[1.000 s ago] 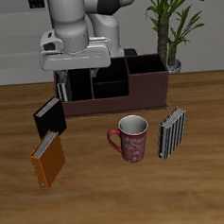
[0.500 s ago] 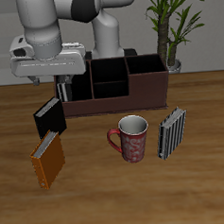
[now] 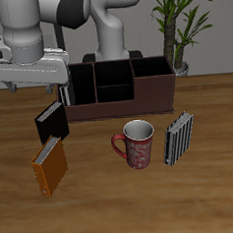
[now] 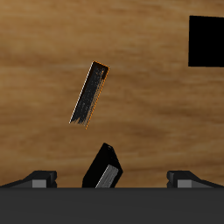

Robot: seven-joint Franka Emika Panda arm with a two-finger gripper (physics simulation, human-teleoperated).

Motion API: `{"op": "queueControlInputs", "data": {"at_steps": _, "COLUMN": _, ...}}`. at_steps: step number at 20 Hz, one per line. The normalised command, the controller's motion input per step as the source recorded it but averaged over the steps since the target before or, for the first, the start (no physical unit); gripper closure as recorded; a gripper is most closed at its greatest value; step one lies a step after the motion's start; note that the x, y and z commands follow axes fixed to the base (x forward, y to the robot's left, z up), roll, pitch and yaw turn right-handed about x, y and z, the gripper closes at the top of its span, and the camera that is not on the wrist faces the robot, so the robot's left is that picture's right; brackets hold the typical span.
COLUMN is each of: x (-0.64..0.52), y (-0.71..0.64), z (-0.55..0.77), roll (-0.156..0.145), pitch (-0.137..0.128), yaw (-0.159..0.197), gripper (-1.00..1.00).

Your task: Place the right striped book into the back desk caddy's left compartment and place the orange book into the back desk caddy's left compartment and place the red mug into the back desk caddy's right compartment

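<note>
The left striped book (image 3: 66,92) stands in the left compartment of the back desk caddy (image 3: 123,106). My gripper (image 3: 32,77) hovers open and empty beside that end of the caddy, above the black book (image 3: 51,121). The orange book (image 3: 50,164) stands tilted nearer the table's front edge. In the wrist view the orange book (image 4: 90,94) shows edge-on, and the black book (image 4: 103,166) lies between my spread fingertips (image 4: 39,178). The red mug (image 3: 137,144) stands upright in front of the caddy, whose right compartment (image 3: 154,84) holds nothing.
A second striped book (image 3: 179,136) stands beside the mug. A potted plant (image 3: 176,26) rises behind the caddy's far end. A black square patch (image 4: 206,41) shows on the wood in the wrist view.
My gripper has moved sideways away from the caddy's left compartment, out over the black book. The striped book stays in the compartment. Nothing else has moved.
</note>
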Motion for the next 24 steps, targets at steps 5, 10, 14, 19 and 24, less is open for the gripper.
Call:
{"op": "queueControlInputs", "data": {"at_steps": 5, "x": 0.31, "y": -0.30, "z": -0.01, "roll": -0.052, "pitch": -0.029, "yaw": -0.027, "gripper": -1.00}}
{"op": "queueControlInputs", "data": {"at_steps": 10, "x": 0.23, "y": -0.04, "z": -0.07, "roll": -0.022, "pitch": -0.028, "yaw": -0.034, "gripper": -1.00}}
{"op": "queueControlInputs", "data": {"at_steps": 14, "x": 0.15, "y": 0.09, "z": -0.07, "roll": 0.002, "pitch": -0.027, "yaw": -0.013, "gripper": -1.00}}
{"op": "queueControlInputs", "data": {"at_steps": 19, "x": 0.07, "y": 0.18, "z": -0.04, "roll": 0.040, "pitch": -0.050, "yaw": -0.040, "gripper": -1.00}}
{"op": "queueControlInputs", "data": {"at_steps": 24, "x": 0.25, "y": 0.13, "z": -0.23, "roll": 0.018, "pitch": -0.005, "yaw": -0.039, "gripper": -1.00}}
